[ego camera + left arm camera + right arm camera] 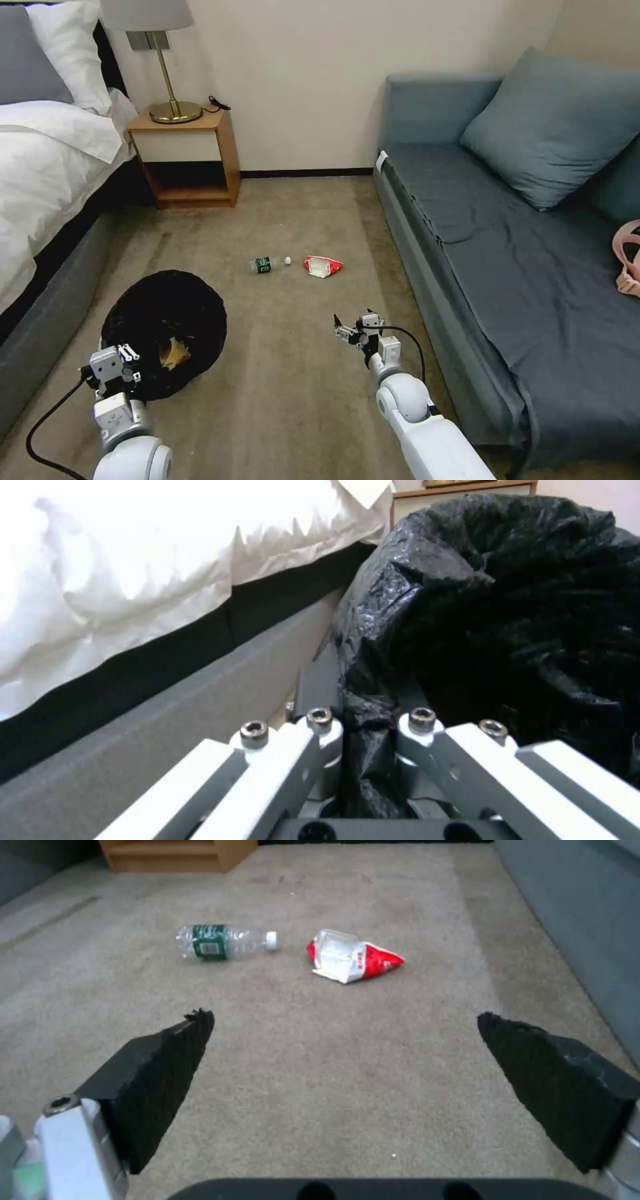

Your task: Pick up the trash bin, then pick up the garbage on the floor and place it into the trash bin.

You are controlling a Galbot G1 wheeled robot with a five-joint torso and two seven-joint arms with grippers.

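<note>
Beside the bed (47, 167), the left claw (123, 360) was clamped on the near rim of the bin (167, 313), its fingers (320, 730) pinching a fold of the black bag between them, as the left wrist view showed. The bin tilted toward the robot, its mouth open to the head camera, and inside it lay a brown-gold scrap (175, 353), just beyond the left claw; what kind of litter it was could not be told.

The right claw (357, 327) hung over bare carpet (293, 393) near the sofa (520, 267), spread wide and holding nothing, its pads (167, 1065) well apart. Ahead of it, on the floor, lay a bottle (268, 264) on its side, green label around it and white cap pointing toward a red-white bag (323, 266). The two pieces lay near each other but apart, both well clear of the right claw and farther from the robot than the bin.
</note>
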